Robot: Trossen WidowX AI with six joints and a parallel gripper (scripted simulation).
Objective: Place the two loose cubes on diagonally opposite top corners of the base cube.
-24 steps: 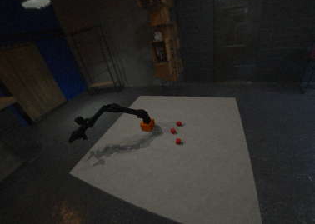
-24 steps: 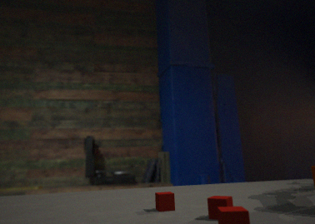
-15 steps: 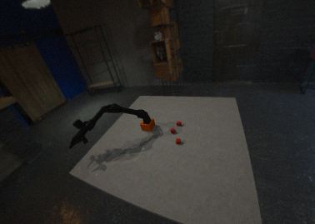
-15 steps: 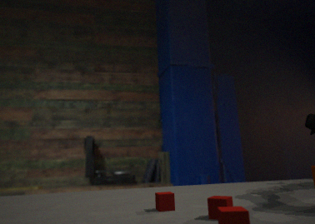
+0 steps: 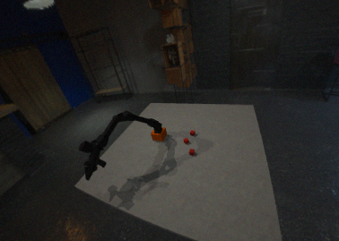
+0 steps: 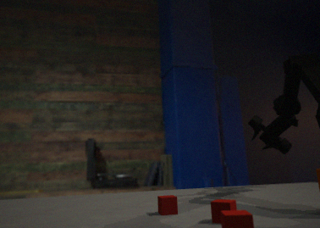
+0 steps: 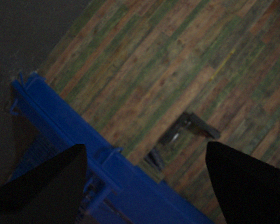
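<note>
Three small red cubes lie apart on the pale mat. One cube (image 5: 192, 151) (image 6: 168, 205) is nearest in the top view. A second cube (image 5: 186, 141) (image 6: 223, 209) is in the middle. A third cube (image 5: 193, 133) (image 6: 237, 221) is farthest there and partly cut off in the exterior view. I cannot tell which is the fixed base. No cube is stacked on another. My gripper (image 6: 259, 143) (image 7: 147, 152) is open and empty. It hangs high, well away from the cubes, and is tilted. The wrist view shows no cube.
The pale mat (image 5: 224, 184) lies under the cubes. The arm's orange base (image 5: 159, 136) stands left of the cubes in the top view. A wooden shelf tower (image 5: 179, 73) and a dark metal rack (image 5: 109, 91) stand beyond the mat. The wrist view shows planks and a blue structure.
</note>
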